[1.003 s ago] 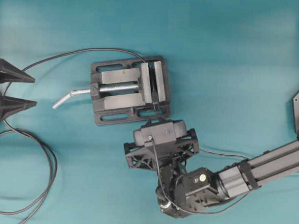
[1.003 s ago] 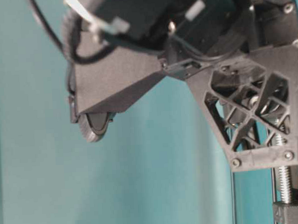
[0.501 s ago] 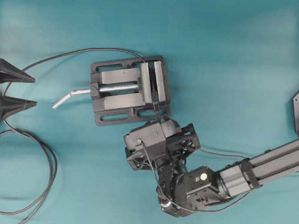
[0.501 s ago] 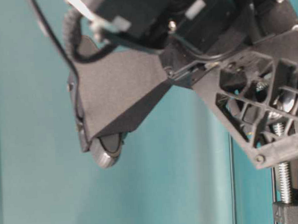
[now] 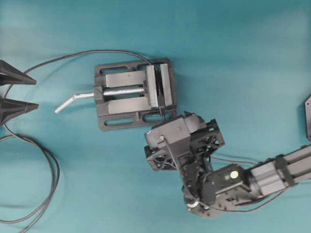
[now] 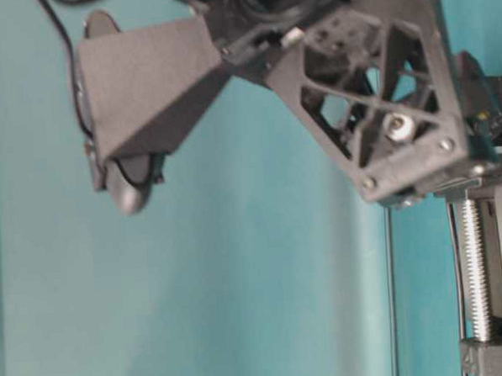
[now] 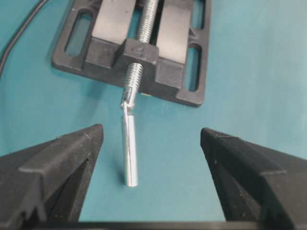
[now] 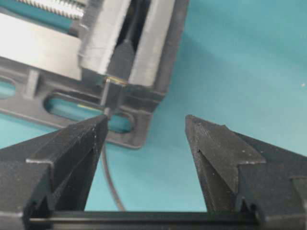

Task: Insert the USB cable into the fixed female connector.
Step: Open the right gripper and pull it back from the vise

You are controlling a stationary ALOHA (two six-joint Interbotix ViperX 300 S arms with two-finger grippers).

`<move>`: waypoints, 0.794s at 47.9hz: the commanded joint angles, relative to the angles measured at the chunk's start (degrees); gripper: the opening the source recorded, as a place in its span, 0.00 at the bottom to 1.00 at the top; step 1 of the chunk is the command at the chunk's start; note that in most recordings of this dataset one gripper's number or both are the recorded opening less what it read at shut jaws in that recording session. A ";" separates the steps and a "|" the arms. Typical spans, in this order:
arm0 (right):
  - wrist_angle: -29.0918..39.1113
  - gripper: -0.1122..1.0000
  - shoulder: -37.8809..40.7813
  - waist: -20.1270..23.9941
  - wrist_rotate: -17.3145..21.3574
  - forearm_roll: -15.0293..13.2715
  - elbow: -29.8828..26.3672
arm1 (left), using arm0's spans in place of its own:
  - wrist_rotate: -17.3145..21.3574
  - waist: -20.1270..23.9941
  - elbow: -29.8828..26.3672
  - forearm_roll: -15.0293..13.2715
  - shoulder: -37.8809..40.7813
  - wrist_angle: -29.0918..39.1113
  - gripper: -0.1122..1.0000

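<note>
The fixed female connector (image 8: 122, 57) is a small dark block clamped between the grey jaws of the black vise (image 5: 130, 95). The USB cable's black plug (image 8: 111, 95) sits end-on against it, metal tip in the socket. Its thin cable (image 8: 106, 167) trails toward me past my left finger. My right gripper (image 8: 146, 122) (image 5: 176, 123) hangs open just off the vise's corner, holding nothing. My left gripper (image 7: 151, 132) (image 5: 36, 95) is open at the table's left edge, facing the vise's silver handle (image 7: 129, 153).
The long dark cable (image 5: 70, 56) runs from the vise's far side to the left and loops near the front left (image 5: 51, 169). In the table-level view the right wrist (image 6: 372, 89) fills the top, with the vise screw (image 6: 476, 269) at right.
My right gripper has opened, let go of the plug and drawn back to the right from the vise. The plug stays at the connector. The left arm has not moved.
</note>
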 commanded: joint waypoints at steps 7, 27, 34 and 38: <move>5.27 0.76 -6.86 0.18 0.18 -2.72 4.75 | -0.62 2.20 -0.62 0.00 0.44 -0.62 0.96; 16.79 0.76 -16.26 0.18 0.62 -9.49 20.13 | -0.35 2.81 -0.70 0.26 0.44 -0.88 0.96; 17.58 0.76 -21.01 0.18 3.16 -11.60 26.02 | -0.35 2.81 -0.70 0.26 0.44 -0.88 0.96; 18.02 0.76 -24.08 0.26 5.19 -13.01 29.88 | -0.26 2.81 -0.70 0.26 0.44 -0.97 0.96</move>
